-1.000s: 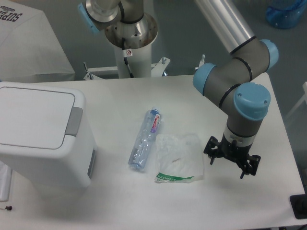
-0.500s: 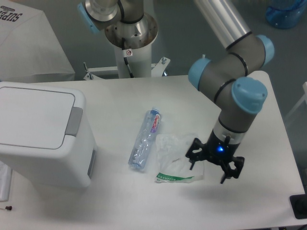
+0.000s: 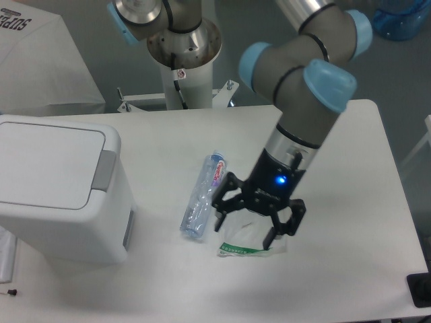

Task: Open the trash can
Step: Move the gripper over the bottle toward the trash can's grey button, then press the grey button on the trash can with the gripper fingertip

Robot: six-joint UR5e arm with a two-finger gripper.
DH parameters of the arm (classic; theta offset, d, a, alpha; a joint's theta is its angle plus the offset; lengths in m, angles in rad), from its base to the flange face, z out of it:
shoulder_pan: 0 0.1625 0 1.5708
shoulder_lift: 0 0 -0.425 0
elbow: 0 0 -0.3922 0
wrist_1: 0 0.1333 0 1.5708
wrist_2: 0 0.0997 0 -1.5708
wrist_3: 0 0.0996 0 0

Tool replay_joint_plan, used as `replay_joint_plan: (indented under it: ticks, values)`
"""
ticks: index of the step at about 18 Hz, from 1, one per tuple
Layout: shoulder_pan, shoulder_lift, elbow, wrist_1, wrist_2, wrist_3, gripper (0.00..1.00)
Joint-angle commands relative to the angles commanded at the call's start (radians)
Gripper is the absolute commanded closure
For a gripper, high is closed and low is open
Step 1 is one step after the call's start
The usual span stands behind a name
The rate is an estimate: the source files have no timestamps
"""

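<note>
1. We noted the gripper (image 3: 258, 227) w/ fingers spread wide apart, nothing between them. Fingertips pointed down toward the table (image 3: 350, 202). Blue indicator light lit on the gripper body.
2. Gripper hung over the clear plastic bag (image 3: 250, 246), which lay flat w/ a green-printed strip along its near edge. The fingertips were well above the bag, not touching it; gripper hid most of the bag's upper part.
3. Crushed plastic bottle (image 3: 203, 196) lay just left of the gripper, apart from it. Its long axis ran near-to-far w/ a slight lean; blue cap end pointed away from the camera.
4. Trash can (image 3: 60, 187) stood at the left edge of the table, well apart from the gripper, w/ bottle lying between them. It stood upright, lid (image 3: 47, 165) flat and shut.
5. Grey push tab (image 3: 104, 170) sat on the lid's right edge, facing the bottle and gripper. Tab's long axis ran near-to-far; the bin's long side ran roughly left-right in this view.
6. Arm (image 3: 303, 87) reached in from upper right, wrist joints w/ blue caps above the gripper. Robot base column (image 3: 185, 60) stood behind the table's far edge.
</note>
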Motion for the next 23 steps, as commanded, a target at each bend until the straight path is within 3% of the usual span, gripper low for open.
replay_joint_plan:
  ticks: [10, 13, 23]
  values:
    - [-0.08, 0.153, -0.138, 0.005, -0.06, 0.0, 0.0]
    - [-0.114, 0.193, -0.228, 0.021, -0.06, 0.023, 0.0]
    - [-0.12, 0.201, -0.235, 0.037, -0.06, 0.018, 0.0]
